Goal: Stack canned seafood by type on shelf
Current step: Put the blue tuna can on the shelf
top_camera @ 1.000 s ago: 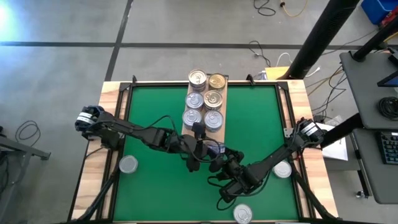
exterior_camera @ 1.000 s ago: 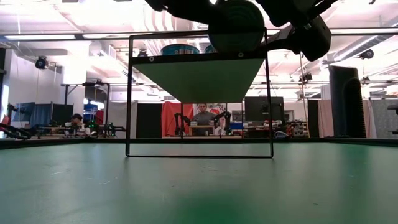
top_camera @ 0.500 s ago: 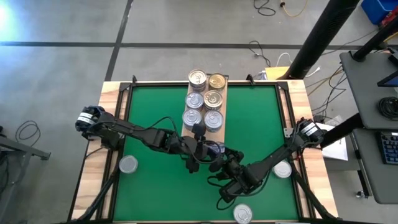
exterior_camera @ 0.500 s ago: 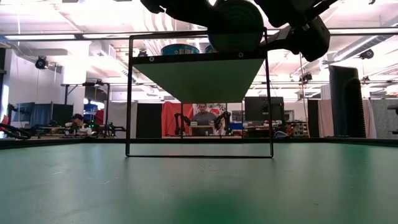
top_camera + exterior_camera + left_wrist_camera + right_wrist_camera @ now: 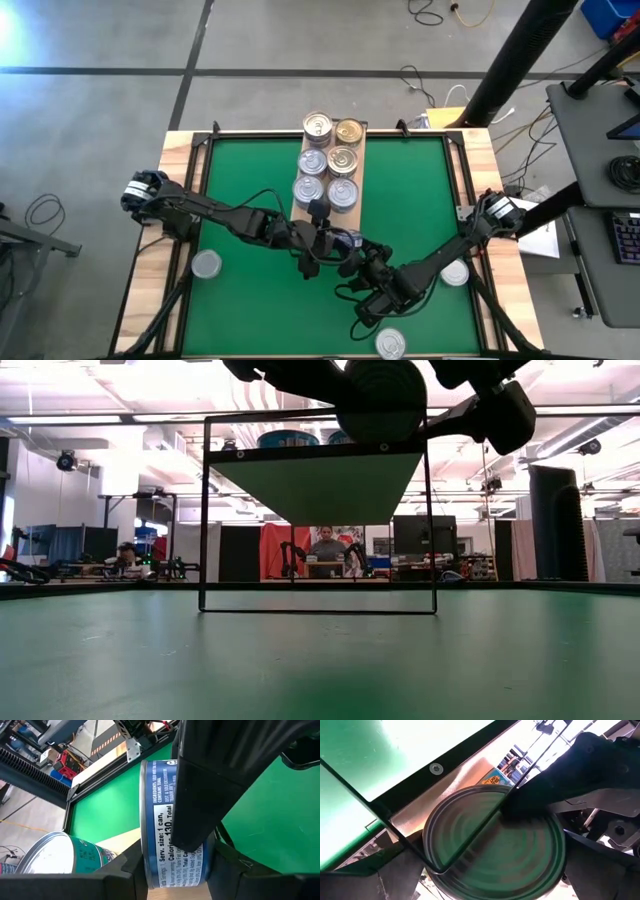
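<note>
left gripper (image 5: 341, 241) mid-table, just off near end of shelf (image 5: 356, 165), pinching blue-labelled can (image 5: 172, 820) by its flat ends, can on edge. right gripper (image 5: 365, 262) close beside it, fingers spread wide, around same can; can's ribbed bottom (image 5: 495, 845) faces its wrist camera. shelf carries 6 cans in 2 rows: 4 silver-topped (image 5: 318, 126), 2 gold-topped (image 5: 349, 130). 3 loose silver-topped cans on green mat (image 5: 240, 300): left (image 5: 207, 264), right (image 5: 454, 271), near edge (image 5: 390, 343).
</note>
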`<action>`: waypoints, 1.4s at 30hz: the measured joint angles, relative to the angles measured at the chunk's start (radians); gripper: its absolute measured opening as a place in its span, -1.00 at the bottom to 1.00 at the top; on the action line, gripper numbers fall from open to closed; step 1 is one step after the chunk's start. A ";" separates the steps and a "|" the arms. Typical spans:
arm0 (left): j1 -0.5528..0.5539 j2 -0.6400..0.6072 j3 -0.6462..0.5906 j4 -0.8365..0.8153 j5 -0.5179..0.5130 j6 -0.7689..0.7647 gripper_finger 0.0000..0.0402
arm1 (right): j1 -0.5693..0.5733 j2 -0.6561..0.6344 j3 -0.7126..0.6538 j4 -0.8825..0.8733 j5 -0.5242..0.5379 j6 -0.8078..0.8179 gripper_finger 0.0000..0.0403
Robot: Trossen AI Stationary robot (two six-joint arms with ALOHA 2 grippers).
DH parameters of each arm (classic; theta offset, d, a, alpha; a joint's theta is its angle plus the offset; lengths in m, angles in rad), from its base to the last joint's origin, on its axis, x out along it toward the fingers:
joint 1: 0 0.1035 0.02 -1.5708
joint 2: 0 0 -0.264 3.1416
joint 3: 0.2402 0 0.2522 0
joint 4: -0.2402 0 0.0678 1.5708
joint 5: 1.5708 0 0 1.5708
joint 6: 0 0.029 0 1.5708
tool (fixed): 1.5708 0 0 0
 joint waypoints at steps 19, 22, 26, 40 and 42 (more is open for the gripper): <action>0.003 0.000 0.006 0.001 -0.010 0.002 -0.32 | -0.025 0.002 -0.005 0.015 0.023 0.019 0.99; 0.003 0.000 0.010 0.002 -0.013 0.003 -0.32 | -0.025 0.002 -0.005 0.015 0.028 0.018 0.99; 0.003 0.001 0.010 0.001 -0.012 -0.002 -0.32 | -0.026 0.002 -0.005 0.015 0.018 0.023 0.99; 0.003 0.001 0.010 0.000 -0.016 -0.010 -0.32 | -0.042 0.003 -0.002 0.016 0.005 0.021 0.99; 0.003 0.001 0.010 0.003 -0.026 -0.010 -0.32 | -0.047 0.007 -0.002 0.018 0.030 0.021 0.98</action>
